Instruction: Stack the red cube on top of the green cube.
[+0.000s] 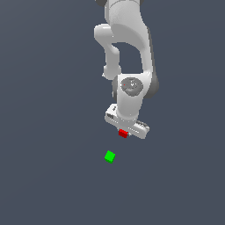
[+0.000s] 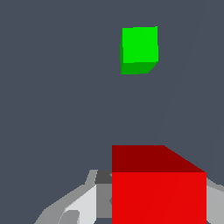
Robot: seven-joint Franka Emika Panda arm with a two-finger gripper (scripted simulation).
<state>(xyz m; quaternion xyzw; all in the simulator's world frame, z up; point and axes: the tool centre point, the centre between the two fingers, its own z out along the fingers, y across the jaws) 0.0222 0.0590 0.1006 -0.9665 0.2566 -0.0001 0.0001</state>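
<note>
The red cube (image 1: 123, 133) sits just under the white hand, and my gripper (image 1: 124, 132) is shut on it. In the wrist view the red cube (image 2: 158, 192) fills the near part of the picture, with a grey finger (image 2: 81, 205) pressed against one side and the other finger at the opposite edge. The green cube (image 1: 110, 156) rests alone on the dark floor, a short way toward the exterior view's left and nearer the camera than the gripper. In the wrist view the green cube (image 2: 139, 49) lies well apart from the red one. Whether the red cube is off the floor I cannot tell.
The white arm (image 1: 127, 52) rises behind the hand toward the top of the exterior view. Plain dark grey floor (image 1: 48, 176) surrounds both cubes.
</note>
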